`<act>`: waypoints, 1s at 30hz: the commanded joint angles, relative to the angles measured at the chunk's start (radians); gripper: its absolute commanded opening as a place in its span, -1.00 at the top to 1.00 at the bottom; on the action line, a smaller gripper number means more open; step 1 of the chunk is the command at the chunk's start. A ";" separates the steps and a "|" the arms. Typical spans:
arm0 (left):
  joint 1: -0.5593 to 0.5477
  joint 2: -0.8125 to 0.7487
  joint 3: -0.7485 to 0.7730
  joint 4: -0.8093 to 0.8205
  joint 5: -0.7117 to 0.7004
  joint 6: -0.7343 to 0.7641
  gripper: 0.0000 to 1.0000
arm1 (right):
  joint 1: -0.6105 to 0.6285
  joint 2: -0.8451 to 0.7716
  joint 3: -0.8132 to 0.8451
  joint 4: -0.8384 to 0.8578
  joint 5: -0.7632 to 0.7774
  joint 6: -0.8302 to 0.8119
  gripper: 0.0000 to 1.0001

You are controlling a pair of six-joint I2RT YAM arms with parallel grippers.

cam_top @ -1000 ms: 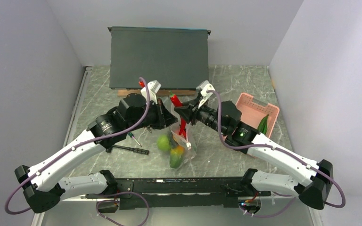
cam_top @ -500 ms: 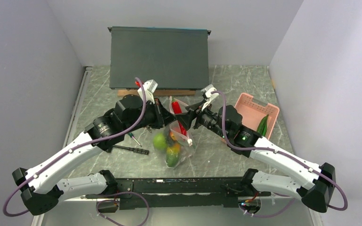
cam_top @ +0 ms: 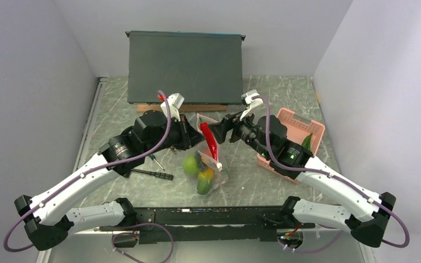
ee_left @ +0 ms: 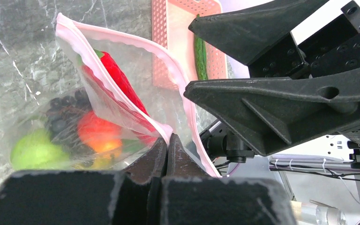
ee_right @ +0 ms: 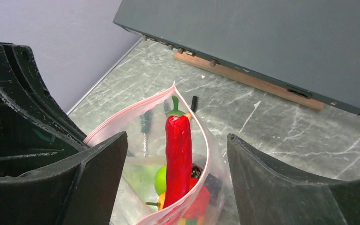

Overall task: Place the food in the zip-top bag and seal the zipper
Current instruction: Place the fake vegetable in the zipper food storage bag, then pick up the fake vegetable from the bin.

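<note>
Currently, we hold the left claw (ee_left: 167, 143) clenched on the zipper (ee_left: 122, 43), lifting the bag (ee_left: 140, 77) so its mouth gapes for loading. Our right claw (ee_right: 177, 140) hangs released beside the mouth; the chili (ee_right: 178, 152) stands inside. The cucumber (cam_top: 306, 146) lies in the basket (cam_top: 295, 124) on the table (cam_top: 285, 98), not yet bagged.
</note>
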 commanded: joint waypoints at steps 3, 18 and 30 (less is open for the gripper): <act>0.004 0.000 0.014 0.095 0.015 0.044 1.00 | 0.003 0.009 0.073 -0.050 0.082 0.001 -0.59; 0.005 -0.035 -0.018 0.070 -0.001 0.130 1.00 | -0.627 0.001 0.011 -0.498 0.281 0.299 -0.50; 0.005 0.002 0.024 0.029 0.044 0.168 1.00 | -0.937 0.439 -0.001 -0.519 0.345 0.305 -0.58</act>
